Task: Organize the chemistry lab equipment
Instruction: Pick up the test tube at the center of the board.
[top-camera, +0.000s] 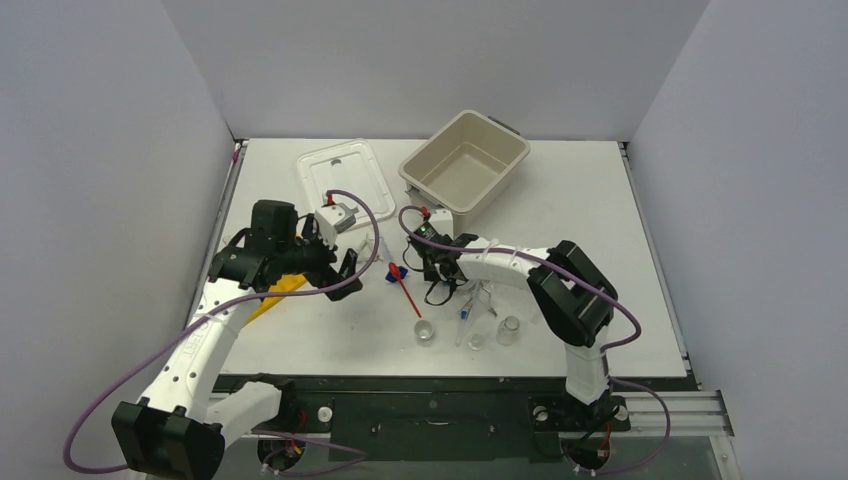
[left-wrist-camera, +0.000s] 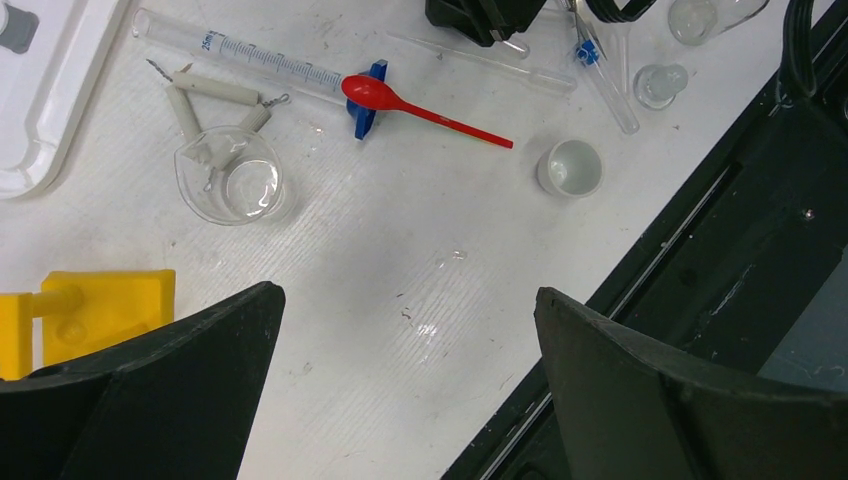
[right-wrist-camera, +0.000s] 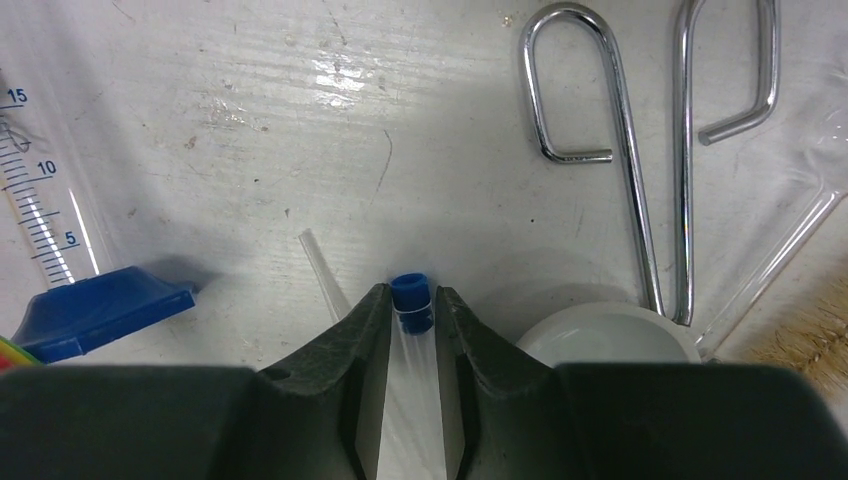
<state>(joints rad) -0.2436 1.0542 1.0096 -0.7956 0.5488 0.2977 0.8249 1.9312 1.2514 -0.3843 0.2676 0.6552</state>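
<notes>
Your right claw (right-wrist-camera: 411, 312) is closed on a clear blue-capped tube (right-wrist-camera: 411, 292). The fingers pinch its blue cap, and the tube lies low on the counter (right-wrist-camera: 300, 110) along the claw's own axis. From the wrist view I cannot tell whether it is off the surface yet, so treat the pick as unfinished.

Lift straight up before you travel. A thin clear pipette (right-wrist-camera: 322, 265) lies just beside the left finger at about 10 o'clock, and a sideways drag would likely roll it. The metal tongs (right-wrist-camera: 637, 200) sit at 2 o'clock and a small white cup (right-wrist-camera: 610, 340) at 4 o'clock, both near, so leave no swing that way. The graduated cylinder's blue foot (right-wrist-camera: 100, 305) is at 9 o'clock, well apart.

The hold is near one end, so the long glass tail may droop. Move slowly and watch the cap for slip. Do not squeeze harder, because the glass looks thin.

The beige tub (top-camera: 498, 180) stands at 12 o'clock from the claw in the top view and looks the likely destination. Clear its rim with height, then lower the tube in.

Your left claw (left-wrist-camera: 405, 300) hangs wide open and holds nothing. It hovers over bare counter with the yellow rack (left-wrist-camera: 100, 310) at its 9 o'clock.
</notes>
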